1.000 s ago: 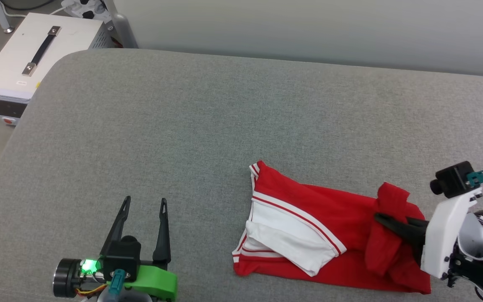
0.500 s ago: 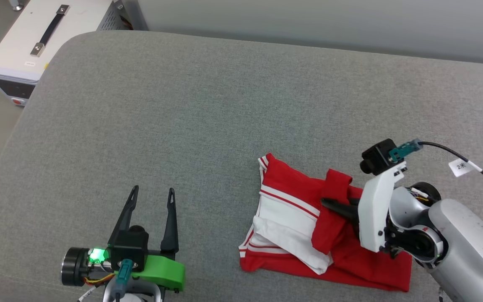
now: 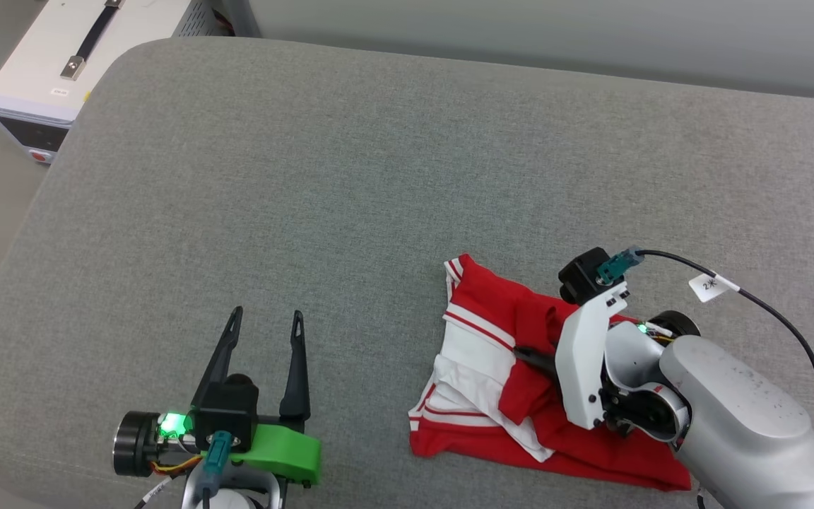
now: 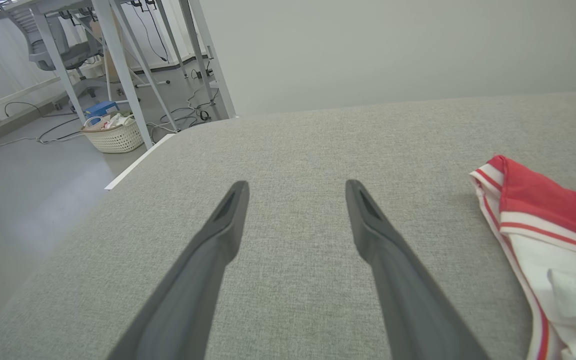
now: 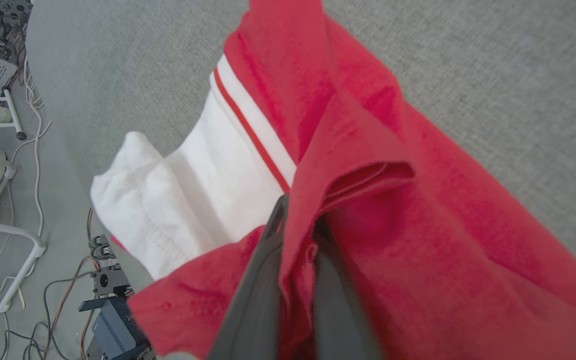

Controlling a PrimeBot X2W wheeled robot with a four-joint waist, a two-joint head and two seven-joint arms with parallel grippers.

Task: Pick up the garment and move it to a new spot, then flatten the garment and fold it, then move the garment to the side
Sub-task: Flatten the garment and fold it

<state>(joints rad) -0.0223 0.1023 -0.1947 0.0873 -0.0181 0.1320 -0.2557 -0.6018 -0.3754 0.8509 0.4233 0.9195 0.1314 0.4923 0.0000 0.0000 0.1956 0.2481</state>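
The right gripper (image 3: 528, 355), fingers pressed together on a red fold of the garment (image 3: 481, 357), holds that fold raised above the shirt's own body; in the right wrist view the cloth is pinched between the two dark fingers, the right gripper (image 5: 300, 215) biting just under a puckered edge of the garment (image 5: 418, 235). The left gripper (image 3: 267, 316) hangs spread wide and empty over bare grey cushion (image 3: 308, 177), well apart from the shirt; its own view shows the left gripper (image 4: 296, 187) with nothing between the fingers and the garment (image 4: 533, 210) off to one side.

The shirt lies on the cushion at the robot's front right, partly doubled over. We judge the folding step to be in hand; the next move calls for laying the held flap flat across the white sleeve, edges roughly matched, before letting go.

Its long axis runs across the robot's front, tilted so the right end sits nearer the robot; the striped, white-sleeved end points to the robot's left.
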